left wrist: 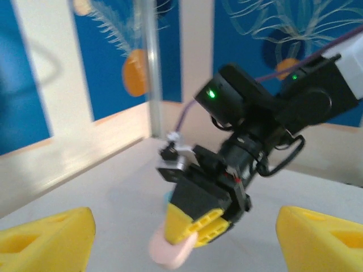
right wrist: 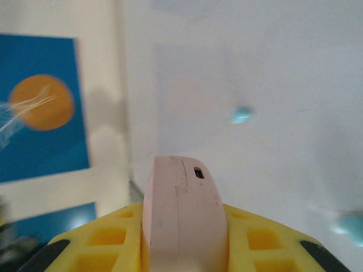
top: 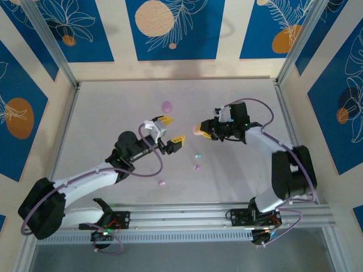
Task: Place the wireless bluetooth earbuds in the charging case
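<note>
My right gripper (top: pixel 205 130) is shut on a pink oval charging case (top: pixel 197 130), held off the table at centre. In the right wrist view the case (right wrist: pixel 181 215) stands on edge between the yellow fingers (right wrist: pixel 113 238), its seam and small port facing the camera. My left gripper (top: pixel 171 130) is open and empty just left of it, and its wrist view looks at the pink case (left wrist: pixel 173 249) between its fingers (left wrist: pixel 45 238). Tiny earbuds lie on the table below: a light blue one (top: pixel 198 156), a purple one (top: pixel 197 166) and a pinkish one (top: pixel 161 183). A light blue bud (right wrist: pixel 241 115) shows beyond the case.
A purple oval case (top: pixel 167 106) lies further back on the white table (top: pixel 113 113). Patterned blue walls and metal posts (top: pixel 62 62) close the workspace on three sides. A rail (top: pixel 227 212) runs along the near edge.
</note>
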You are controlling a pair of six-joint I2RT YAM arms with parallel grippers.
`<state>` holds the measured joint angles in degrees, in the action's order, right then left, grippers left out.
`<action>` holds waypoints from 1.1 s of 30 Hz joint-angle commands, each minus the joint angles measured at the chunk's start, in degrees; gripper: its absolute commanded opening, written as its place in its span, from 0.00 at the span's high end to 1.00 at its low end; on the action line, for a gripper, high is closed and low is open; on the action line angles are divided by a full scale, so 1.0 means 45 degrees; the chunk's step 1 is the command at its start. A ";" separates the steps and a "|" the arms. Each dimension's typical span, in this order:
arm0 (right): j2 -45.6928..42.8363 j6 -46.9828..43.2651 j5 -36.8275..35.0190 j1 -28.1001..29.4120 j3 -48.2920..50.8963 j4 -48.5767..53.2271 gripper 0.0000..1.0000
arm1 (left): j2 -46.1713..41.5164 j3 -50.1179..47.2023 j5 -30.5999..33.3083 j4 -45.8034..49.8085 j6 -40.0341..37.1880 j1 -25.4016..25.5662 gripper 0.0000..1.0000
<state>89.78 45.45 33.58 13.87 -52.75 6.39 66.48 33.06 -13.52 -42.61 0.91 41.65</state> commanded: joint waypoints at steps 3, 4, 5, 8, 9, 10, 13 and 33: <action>0.2811 -0.1410 -0.1403 0.0017 -0.1598 0.0898 0.77 | -0.1319 0.0811 0.2978 0.4544 -0.0202 -0.0111 0.20; 0.3233 -0.1467 -0.1469 0.0021 -0.1835 0.0956 0.76 | -0.1369 0.0885 0.3066 0.4906 -0.0127 -0.0164 0.20; 0.3544 -0.1513 -0.1469 0.0025 -0.2018 0.0991 0.76 | -0.1410 0.0954 0.3190 0.5264 -0.0025 -0.0218 0.21; 0.4415 -0.1712 -0.1571 0.0095 -0.2589 0.1184 0.74 | -0.1453 0.1031 0.3238 0.5749 0.0090 -0.0325 0.22; 0.4623 -0.1816 -0.1671 0.0129 -0.2738 0.1275 0.74 | -0.1453 0.1033 0.3192 0.5787 0.0109 -0.0359 0.22; 0.4869 -0.1919 -0.1743 0.0156 -0.2952 0.1447 0.73 | -0.1438 0.1013 0.3180 0.5782 0.0129 -0.0389 0.22; 0.5360 -0.2187 -0.1816 0.0219 -0.3356 0.1880 0.71 | -0.1327 0.1020 0.3070 0.5720 0.0179 -0.0408 0.23; 0.2944 -0.4345 -0.6497 -0.0177 -0.4240 0.5167 0.36 | -0.1687 0.0488 0.3283 0.4706 0.0267 -0.0486 0.24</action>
<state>107.00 30.55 10.37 14.24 -69.32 24.97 59.96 35.75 0.54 -19.33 1.54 40.14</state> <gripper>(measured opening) 0.643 0.759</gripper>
